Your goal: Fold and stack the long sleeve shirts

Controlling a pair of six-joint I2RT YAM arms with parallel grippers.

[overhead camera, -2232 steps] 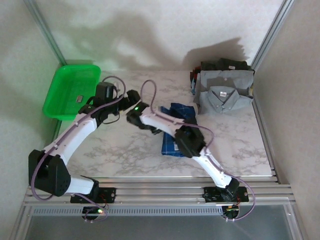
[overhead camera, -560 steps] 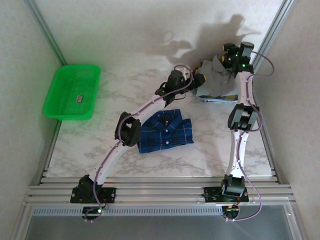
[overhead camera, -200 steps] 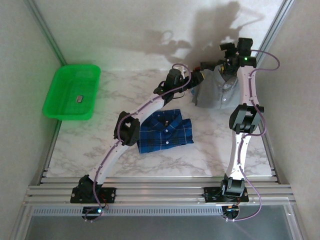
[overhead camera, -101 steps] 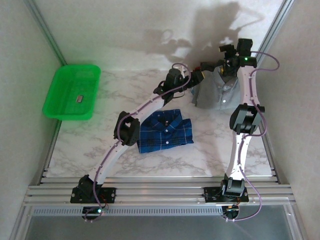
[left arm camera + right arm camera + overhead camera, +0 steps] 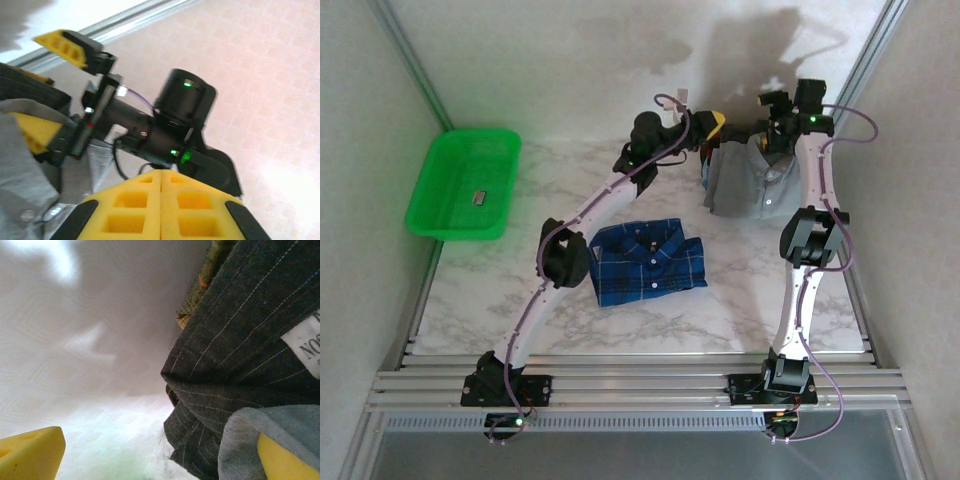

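- The dark blue plaid shirt (image 5: 650,262) lies folded into a neat rectangle, collar up, on the marble table (image 5: 500,300). It sits between the two arms, well apart from both grippers.
- The green basket (image 5: 440,190) sits at the left edge of the table, away from all the cloth.
- The grey shirt (image 5: 752,185) is toward the far right corner, collar end raised and body spreading down onto the table.
- The left gripper (image 5: 160,200) hovers just beside the grey shirt's left edge. Its yellow pads are pressed together, with no cloth between them that I can see.
- The right gripper (image 5: 157,455) is at the collar end with its jaws spread wide. A fold of grey cloth is draped over one finger rather than pinched.
- Behind the grey shirt, against the back wall, lies a dark pinstriped shirt (image 5: 240,340) with a neck label. An olive garment (image 5: 215,260) peeks out beyond it.
- Handling, as I judge it:
  - The grey shirt is light, limp woven cloth and will sag wherever it is unsupported.
  - It could slide off a smooth finger if only draped.
  - The collar and shoulder seams are its firmest parts.
  - A pinch at each shoulder, just outside the collar, should carry it evenly and keep any fold from opening.
  - Dragging it risks snagging the dark pile behind.
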